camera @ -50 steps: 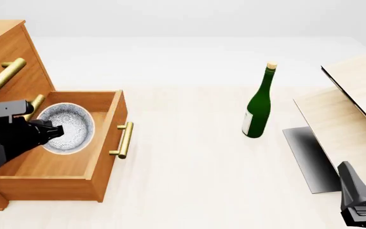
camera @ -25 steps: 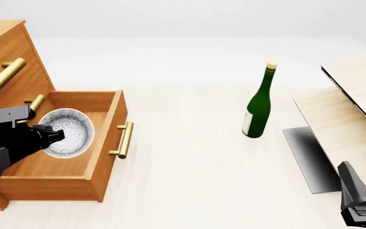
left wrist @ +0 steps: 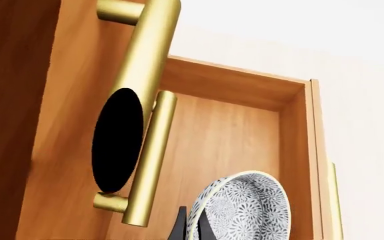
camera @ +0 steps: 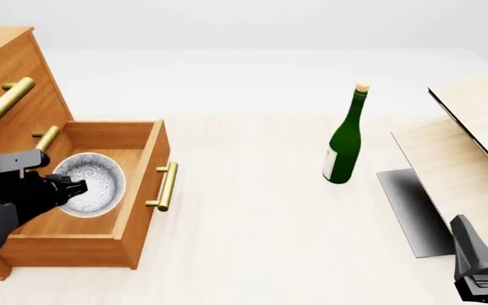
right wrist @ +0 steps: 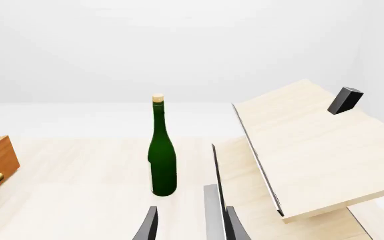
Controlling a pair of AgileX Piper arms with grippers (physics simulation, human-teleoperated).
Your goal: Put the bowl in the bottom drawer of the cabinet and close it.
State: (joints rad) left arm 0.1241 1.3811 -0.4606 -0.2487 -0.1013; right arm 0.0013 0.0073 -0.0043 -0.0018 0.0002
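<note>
Orange-brown wood makes up the large cabinet at the tabletop's left side, its three stacked drawers each carrying a brass bar handle. Its bottom drawer stands pulled well out, open at the top, its own handle facing the middle of the pale wooden tabletop. Pale wooden boards lean tilted at the far right over a dark grey flat sheet. A tall green glass bottle with a cork stands upright between drawer and boards, well apart from both. Inside the open drawer sits the small round white bowl with a grey speckled pattern, toward the cabinet side; the left wrist view shows it tilted on edge, the black fingers pinching its rim. The left gripper is clamped on that rim, reaching in from the left. The right gripper hangs low at the near right, fingers spread with nothing between them
</note>
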